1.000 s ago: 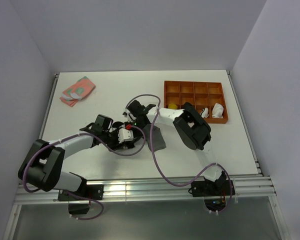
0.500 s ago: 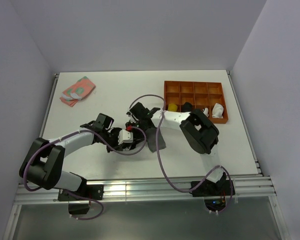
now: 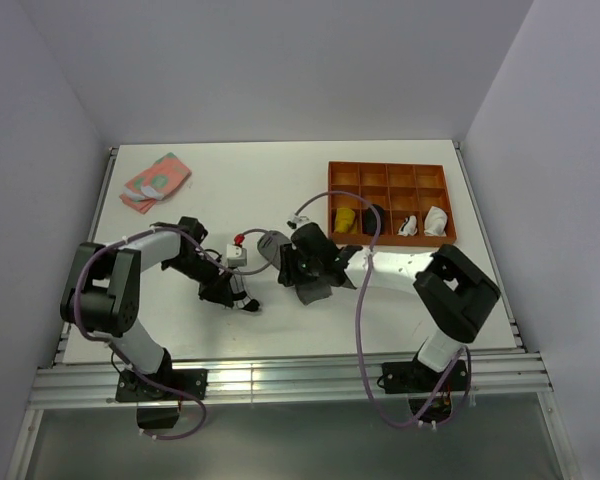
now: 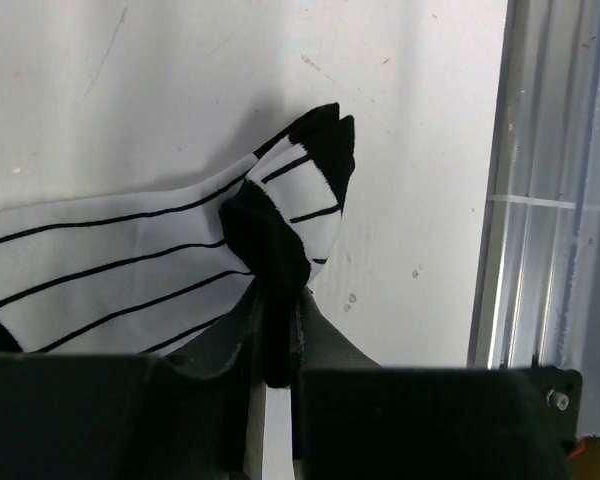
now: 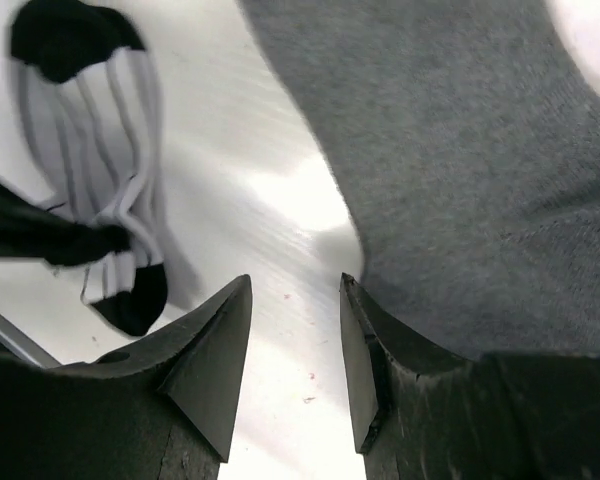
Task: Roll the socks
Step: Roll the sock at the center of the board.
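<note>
Since a second ago the left end effector (image 3: 228,292) has closed and drawn back toward 8 o'clock of the bench (image 3: 210,190), while the right end effector (image 3: 298,262) has loosened over the middle. From above, the grey sock (image 3: 317,292) lies near bench centre, partly under the right end effector; an orange tray (image 3: 390,165) sits at 2 o'clock. Left wrist: the fingers are pinched narrow on a black patch of the striped sock (image 4: 130,265), whose body trails to 9 o'clock and black toe points to 1 o'clock. Right wrist: the fingers stand partly apart, holding nothing, bare bench between them; the grey sock fills 1 to 3 o'clock, and the striped sock lies at 10 o'clock, apart from it.
</note>
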Tool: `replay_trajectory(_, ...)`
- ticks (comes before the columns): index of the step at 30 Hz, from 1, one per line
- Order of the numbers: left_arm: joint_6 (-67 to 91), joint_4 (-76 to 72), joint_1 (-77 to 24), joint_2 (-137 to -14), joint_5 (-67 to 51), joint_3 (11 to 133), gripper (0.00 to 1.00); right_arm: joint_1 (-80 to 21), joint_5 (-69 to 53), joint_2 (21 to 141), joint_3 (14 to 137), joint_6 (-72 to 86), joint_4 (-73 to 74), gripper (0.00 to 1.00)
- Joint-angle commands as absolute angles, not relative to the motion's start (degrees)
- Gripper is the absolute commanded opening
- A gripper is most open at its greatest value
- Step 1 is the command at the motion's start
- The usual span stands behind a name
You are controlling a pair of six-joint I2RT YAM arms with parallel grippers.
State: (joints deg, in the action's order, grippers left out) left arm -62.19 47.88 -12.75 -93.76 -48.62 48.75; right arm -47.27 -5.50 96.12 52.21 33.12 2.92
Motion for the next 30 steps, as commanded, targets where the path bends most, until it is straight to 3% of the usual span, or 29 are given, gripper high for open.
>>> replay_trajectory(1,-69.07,56.95,-10.29,-96.58,-53.96,52.03,0.0,-51.4,2.45,90.71,49.92,27.89,-9.92,0.48)
replay_trajectory(9,-72.6,62.4,-9.14,-102.13,-54.49,55.72,0.0,-64.23,6.06,91.23,50.27,12.49,-17.4,0.5)
replay_trajectory(30,-73.47,62.93,-9.05,-101.95,-54.76,55.55,0.0,-73.65,6.94,101.86,57.39,2.55,-15.82,0.63)
